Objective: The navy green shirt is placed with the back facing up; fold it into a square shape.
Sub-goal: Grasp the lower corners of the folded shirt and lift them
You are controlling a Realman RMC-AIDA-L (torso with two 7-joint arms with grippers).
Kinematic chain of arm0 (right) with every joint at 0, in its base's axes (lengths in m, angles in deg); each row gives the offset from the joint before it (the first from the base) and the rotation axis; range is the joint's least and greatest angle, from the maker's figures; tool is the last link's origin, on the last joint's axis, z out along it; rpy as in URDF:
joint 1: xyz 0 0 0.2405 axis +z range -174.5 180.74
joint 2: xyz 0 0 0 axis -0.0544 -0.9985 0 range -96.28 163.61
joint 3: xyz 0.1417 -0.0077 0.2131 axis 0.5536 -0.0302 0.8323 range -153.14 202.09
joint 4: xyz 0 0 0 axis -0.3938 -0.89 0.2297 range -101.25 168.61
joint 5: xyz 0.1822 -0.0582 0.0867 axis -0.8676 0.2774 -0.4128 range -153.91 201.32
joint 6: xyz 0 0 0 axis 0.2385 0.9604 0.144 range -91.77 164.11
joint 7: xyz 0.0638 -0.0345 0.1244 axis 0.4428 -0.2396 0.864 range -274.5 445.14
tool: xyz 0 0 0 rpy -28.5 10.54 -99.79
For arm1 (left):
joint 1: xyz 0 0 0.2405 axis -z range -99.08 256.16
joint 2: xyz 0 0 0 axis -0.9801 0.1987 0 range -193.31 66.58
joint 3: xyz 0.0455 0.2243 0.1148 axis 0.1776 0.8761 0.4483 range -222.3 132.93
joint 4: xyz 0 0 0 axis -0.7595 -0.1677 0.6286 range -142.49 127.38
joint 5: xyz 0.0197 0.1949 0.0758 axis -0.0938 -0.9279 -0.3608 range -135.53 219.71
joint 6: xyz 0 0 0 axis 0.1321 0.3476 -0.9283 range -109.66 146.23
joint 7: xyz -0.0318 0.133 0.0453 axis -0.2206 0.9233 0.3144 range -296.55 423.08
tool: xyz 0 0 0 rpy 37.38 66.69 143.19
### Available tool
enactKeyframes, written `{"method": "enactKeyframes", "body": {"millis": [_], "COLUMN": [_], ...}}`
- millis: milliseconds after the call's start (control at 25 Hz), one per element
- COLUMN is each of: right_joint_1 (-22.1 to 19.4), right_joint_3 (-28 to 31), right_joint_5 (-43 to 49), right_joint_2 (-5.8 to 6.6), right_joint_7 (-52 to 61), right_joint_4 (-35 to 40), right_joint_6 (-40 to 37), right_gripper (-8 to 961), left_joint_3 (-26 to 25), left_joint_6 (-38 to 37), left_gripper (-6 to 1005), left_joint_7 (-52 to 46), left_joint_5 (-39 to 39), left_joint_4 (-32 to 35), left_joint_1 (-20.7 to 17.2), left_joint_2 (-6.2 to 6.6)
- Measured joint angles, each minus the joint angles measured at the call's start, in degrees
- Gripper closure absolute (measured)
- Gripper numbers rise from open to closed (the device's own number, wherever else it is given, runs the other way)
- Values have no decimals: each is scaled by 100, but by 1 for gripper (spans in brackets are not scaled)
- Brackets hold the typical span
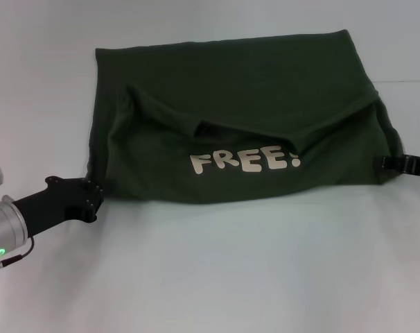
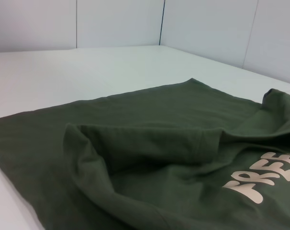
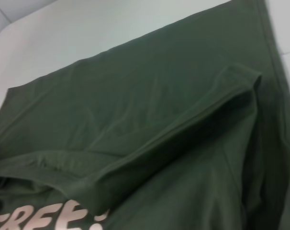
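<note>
Looking down at the white bench, we see the navy green shirt lying partly folded at its far middle, cream "FREE!" lettering facing up. Our left end effector sits at its near left corner, the right end effector at its right edge; we cannot tell either's finger state.

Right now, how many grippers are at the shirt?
2. The left gripper sits at the navy green shirt's near-left corner; the right gripper is at its right edge, its arm mostly out of frame.
</note>
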Motion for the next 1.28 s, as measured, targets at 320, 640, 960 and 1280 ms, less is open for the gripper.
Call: {"method": "enactKeyframes", "body": {"millis": [320,640,960,1280], "right_joint_1": [-149,-316,-635,-1026], "right_joint_3": [45,92,422,1082], "right_joint_5": [-172,-330,-654,-699], "right_joint_2": [25,68,99,102], "right_joint_7": [-48,-272,-825,-1487], "right_joint_4": [46,50,62,71], "right_joint_6": [-123,-337,-1029,-1807], "right_gripper": [672,954,948,943], "left_joint_3": [-17,-72,-200,-614], "left_joint_6": [0,-64,-520,-1320], "left_gripper": [996,996,996,996], "left_joint_7": [-3,-157,-438,-680], "left_joint_5": [5,9,9,-31], "left_joint_4": [4,42,62,116], "left_joint_1": [4,-40,-188,-548], "left_joint_2": [-8,4,102,196]}}
